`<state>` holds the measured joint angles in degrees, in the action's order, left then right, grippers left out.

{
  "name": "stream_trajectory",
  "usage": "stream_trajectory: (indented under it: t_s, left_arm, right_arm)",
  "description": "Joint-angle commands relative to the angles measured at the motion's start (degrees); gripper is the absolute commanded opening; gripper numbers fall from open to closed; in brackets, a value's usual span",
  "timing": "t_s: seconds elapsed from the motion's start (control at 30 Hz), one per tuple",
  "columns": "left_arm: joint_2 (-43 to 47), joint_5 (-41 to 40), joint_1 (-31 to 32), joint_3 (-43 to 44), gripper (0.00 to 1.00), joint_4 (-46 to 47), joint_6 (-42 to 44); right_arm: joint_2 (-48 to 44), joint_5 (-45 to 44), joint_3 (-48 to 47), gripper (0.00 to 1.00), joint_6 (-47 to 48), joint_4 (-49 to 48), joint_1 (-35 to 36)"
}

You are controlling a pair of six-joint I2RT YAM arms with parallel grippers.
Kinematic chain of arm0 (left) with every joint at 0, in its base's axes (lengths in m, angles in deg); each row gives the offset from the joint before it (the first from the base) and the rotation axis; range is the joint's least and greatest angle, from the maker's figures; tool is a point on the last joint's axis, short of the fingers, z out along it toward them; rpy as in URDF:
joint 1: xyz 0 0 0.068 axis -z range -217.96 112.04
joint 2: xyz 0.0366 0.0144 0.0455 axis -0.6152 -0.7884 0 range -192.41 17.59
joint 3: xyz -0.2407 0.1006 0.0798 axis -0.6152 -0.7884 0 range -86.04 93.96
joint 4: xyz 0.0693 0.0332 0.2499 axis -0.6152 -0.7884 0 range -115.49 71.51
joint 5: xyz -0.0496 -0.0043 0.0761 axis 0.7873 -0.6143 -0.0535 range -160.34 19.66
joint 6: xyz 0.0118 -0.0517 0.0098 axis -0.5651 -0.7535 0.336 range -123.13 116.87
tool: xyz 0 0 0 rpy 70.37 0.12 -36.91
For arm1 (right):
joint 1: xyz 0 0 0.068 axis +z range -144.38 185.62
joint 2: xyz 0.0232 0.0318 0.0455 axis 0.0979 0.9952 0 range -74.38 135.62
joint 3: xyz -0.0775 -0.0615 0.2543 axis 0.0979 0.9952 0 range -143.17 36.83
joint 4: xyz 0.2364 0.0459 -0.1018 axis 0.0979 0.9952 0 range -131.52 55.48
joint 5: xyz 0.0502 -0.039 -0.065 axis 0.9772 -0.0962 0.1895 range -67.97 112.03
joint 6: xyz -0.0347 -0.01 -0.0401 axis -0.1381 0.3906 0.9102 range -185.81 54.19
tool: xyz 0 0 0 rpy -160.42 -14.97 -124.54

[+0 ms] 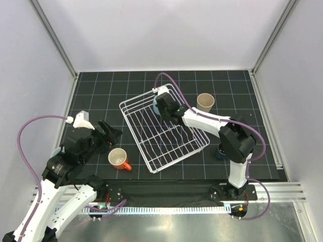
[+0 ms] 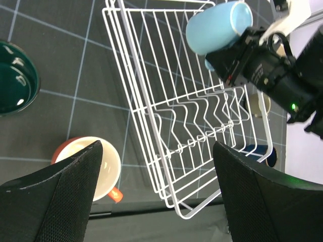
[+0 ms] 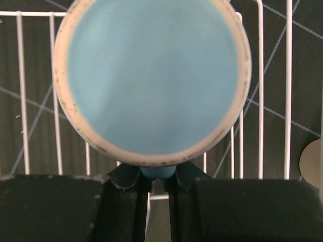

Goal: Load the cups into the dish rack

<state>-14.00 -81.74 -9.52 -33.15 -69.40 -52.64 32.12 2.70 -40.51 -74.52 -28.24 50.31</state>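
Note:
The white wire dish rack (image 1: 166,131) lies at the table's middle. My right gripper (image 1: 162,107) is shut on the handle of a light blue cup (image 3: 151,80) and holds it over the rack's far end; the cup also shows in the left wrist view (image 2: 217,27). My left gripper (image 1: 108,133) is open and empty, left of the rack. An orange mug (image 1: 118,159) with a cream inside stands just below it, and shows by the left finger (image 2: 93,169). A beige cup (image 1: 205,102) stands right of the rack. A navy cup (image 1: 221,152) is half hidden by my right arm. A dark teal cup (image 2: 15,78) shows only in the left wrist view.
The black gridded mat (image 1: 101,85) is walled by white panels at the left, the back and the right. My right arm (image 1: 237,143) reaches across the rack's right side. A purple cable (image 1: 30,131) loops off my left arm.

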Motion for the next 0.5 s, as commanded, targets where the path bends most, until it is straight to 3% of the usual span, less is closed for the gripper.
stream_trajectory:
  t_s: [0.0,0.47]
  left_arm:
    - [0.48,-0.12,0.12,0.21,0.86,-2.08,-1.28]
    - [0.75,1.55,0.12,-0.50,0.85,-1.73,-2.51]
  right_arm:
    - [-0.15,-2.29,-4.66,0.04,1.50,-8.00,-1.96]
    - [6.53,-1.06,-8.96,0.04,2.12,-8.79,-4.52]
